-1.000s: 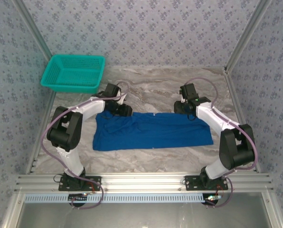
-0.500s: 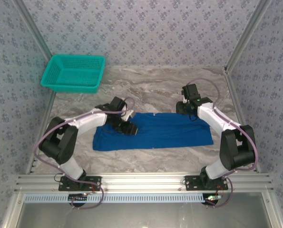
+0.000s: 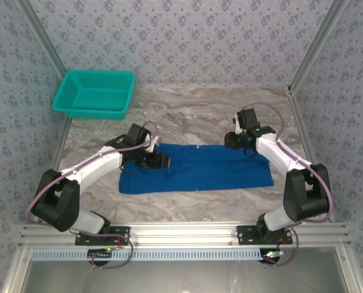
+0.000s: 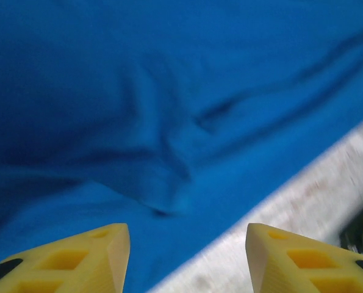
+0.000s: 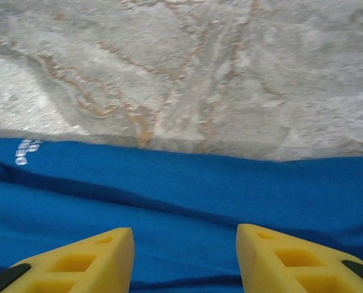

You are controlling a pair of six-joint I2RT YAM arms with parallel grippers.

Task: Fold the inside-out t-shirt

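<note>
The shirt lies flat in a long band across mid-table. The left gripper hangs over its left end and the right gripper over its far edge, both spread and empty. A basket sits far left.

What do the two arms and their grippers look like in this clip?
Both the left arm and right arm have white links, bulky black joints and a looping mauve cable. The left gripper and right gripper carry yellow wedge-shaped fingers with cut-out pockets and black patches.
</note>
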